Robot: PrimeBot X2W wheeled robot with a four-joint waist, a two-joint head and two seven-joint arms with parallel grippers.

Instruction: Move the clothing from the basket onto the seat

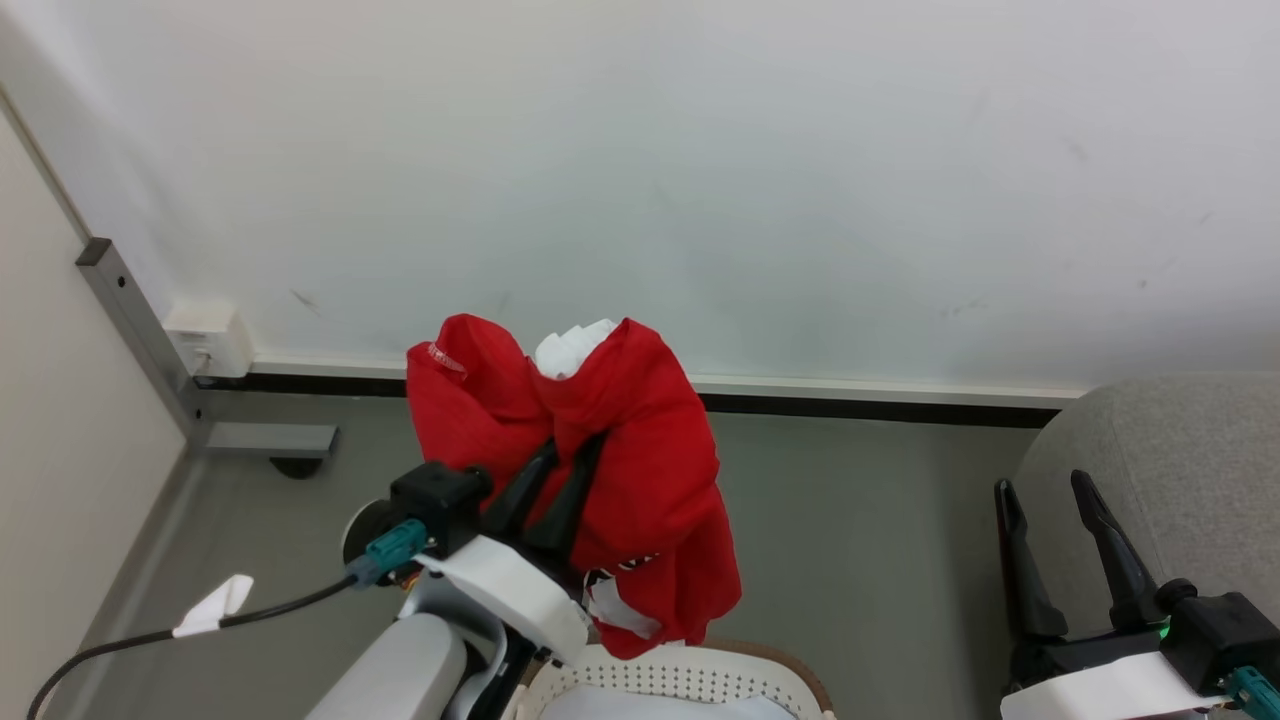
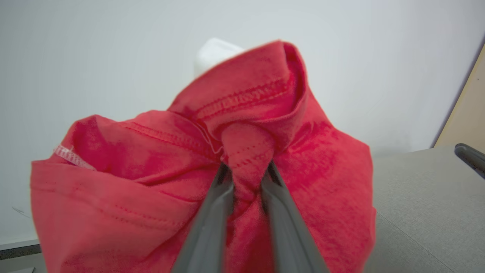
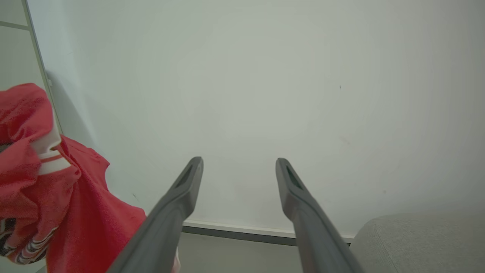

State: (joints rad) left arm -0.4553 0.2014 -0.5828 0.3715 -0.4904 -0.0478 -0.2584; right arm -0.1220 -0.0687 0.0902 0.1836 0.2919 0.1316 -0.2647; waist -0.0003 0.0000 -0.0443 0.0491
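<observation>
Clothing hanging above basket rim, seat apart

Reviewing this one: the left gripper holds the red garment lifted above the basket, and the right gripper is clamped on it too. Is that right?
Not quite. The right gripper is open and empty, apart from the red garment, as the right wrist view shows. The left gripper does hold it lifted above the basket.

Red clothing in grip of left claw above basket; right claw wide-open by seat.
</observation>
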